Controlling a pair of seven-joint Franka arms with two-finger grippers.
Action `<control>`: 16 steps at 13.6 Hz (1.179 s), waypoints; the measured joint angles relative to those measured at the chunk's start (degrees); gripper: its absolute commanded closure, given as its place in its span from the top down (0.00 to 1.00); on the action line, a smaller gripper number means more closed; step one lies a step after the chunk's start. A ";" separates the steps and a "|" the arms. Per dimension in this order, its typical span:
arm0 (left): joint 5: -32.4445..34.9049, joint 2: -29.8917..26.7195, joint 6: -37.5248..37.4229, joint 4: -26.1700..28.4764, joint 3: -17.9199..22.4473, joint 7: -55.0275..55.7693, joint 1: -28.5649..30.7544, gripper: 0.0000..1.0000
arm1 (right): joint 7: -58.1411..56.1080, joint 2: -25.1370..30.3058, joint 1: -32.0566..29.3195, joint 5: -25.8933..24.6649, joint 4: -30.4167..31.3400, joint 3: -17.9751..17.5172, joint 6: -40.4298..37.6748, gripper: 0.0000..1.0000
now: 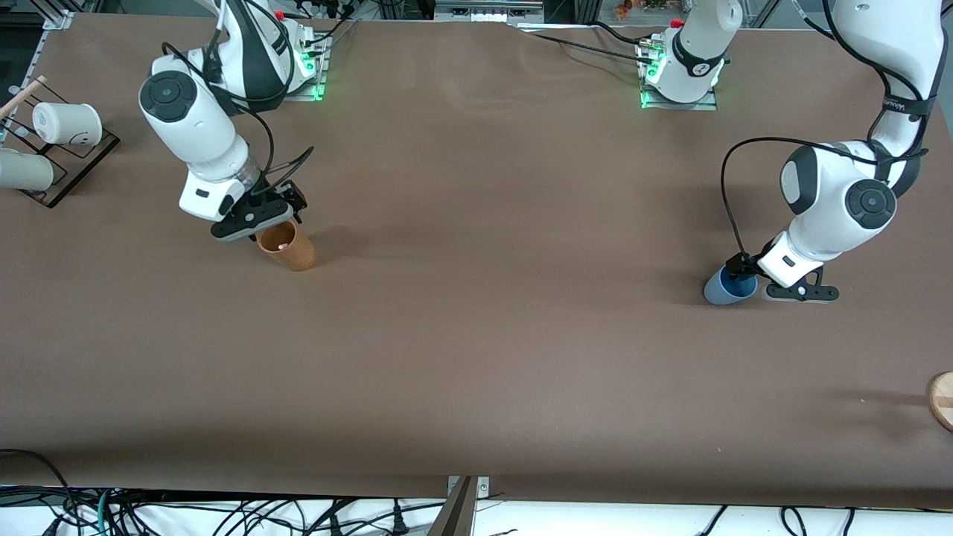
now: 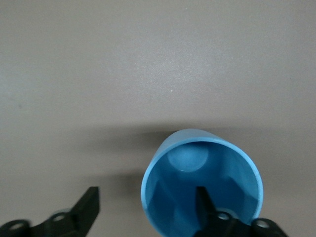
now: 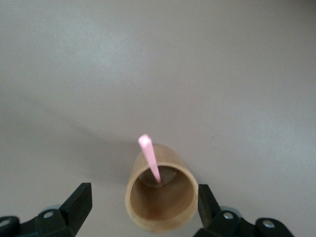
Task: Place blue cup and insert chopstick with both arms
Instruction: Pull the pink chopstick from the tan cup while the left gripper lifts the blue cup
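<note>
A: Start with the big picture. What does the table (image 1: 476, 357) offer?

B: Plenty of bare brown surface in the middle between the two arms. A rack with white cups (image 1: 67, 123) sits at the right arm's end, and a round wooden piece (image 1: 942, 400) pokes in at the left arm's end, near the table's edge.

A: And the blue cup (image 1: 728, 286)?

B: Toward the left arm's end, standing on the table under the left pincer (image 2: 148, 210). That pincer is spread wide and straddles the wall: one finger hangs inside the cup's mouth, the other outside. It isn't gripping yet, I'd say.

A: The other cup?

B: An orange-brown cup (image 1: 287, 246) sits toward the right arm's end, just below the right pincer (image 3: 145, 205). The fingers are wide apart, flanking the cup without touching it.

A: Where's the chopstick (image 3: 149, 163)?

B: Inside that orange-brown cup, its long axis rising out of the mouth with a lean, tip just above the rim. It lies midway between the right pincer's fingers, so the right arm is clearly the nearer one. The fingers must close on the stick above the rim rather than on the cup.
</note>
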State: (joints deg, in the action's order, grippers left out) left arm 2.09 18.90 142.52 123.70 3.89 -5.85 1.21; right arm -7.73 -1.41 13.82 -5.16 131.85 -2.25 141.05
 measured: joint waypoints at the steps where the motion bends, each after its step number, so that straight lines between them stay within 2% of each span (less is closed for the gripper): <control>1: 0.00 0.32 0.16 0.00 0.00 0.00 -0.03 0.00 | -0.04 -1.11 0.00 -0.41 0.00 0.00 1.77 0.93; 4: 0.00 0.52 0.18 -0.01 0.00 0.00 -0.03 0.00 | -0.15 -3.59 -0.01 -0.65 -0.01 0.01 4.74 0.81; 7: -0.05 0.39 -0.27 -0.78 -0.05 0.00 -0.08 0.00 | -0.23 -3.99 -0.01 -0.75 -0.13 0.01 4.96 0.57; 9: -0.33 0.30 -3.57 -3.35 -0.32 -0.02 -1.21 0.00 | -0.26 -4.19 -0.02 -0.79 -0.25 0.02 5.05 0.46; 11: -4.55 0.23 -10.42 -8.57 -0.60 0.25 -5.67 0.00 | -0.28 -4.62 -0.03 -1.42 -0.28 0.03 5.71 0.38; 13: -8.59 0.20 -17.69 -14.84 -0.96 4.59 -12.81 0.00 | -0.28 -5.45 -0.08 -2.33 -0.29 0.06 6.73 0.18; 15: -9.08 0.69 -21.00 -19.66 -1.24 13.05 -20.74 0.00 | -0.28 -5.88 -0.12 -2.53 -0.35 0.11 7.09 0.00; 16: -9.11 1.51 -21.73 -21.58 -1.30 15.99 -24.56 0.00 | -0.30 -5.86 -0.14 -2.58 -0.59 0.12 7.19 0.00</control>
State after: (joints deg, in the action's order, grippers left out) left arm -7.02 20.41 120.79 102.12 2.59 10.14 -23.35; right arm -8.03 -7.27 13.68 -7.74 131.26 -2.13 148.24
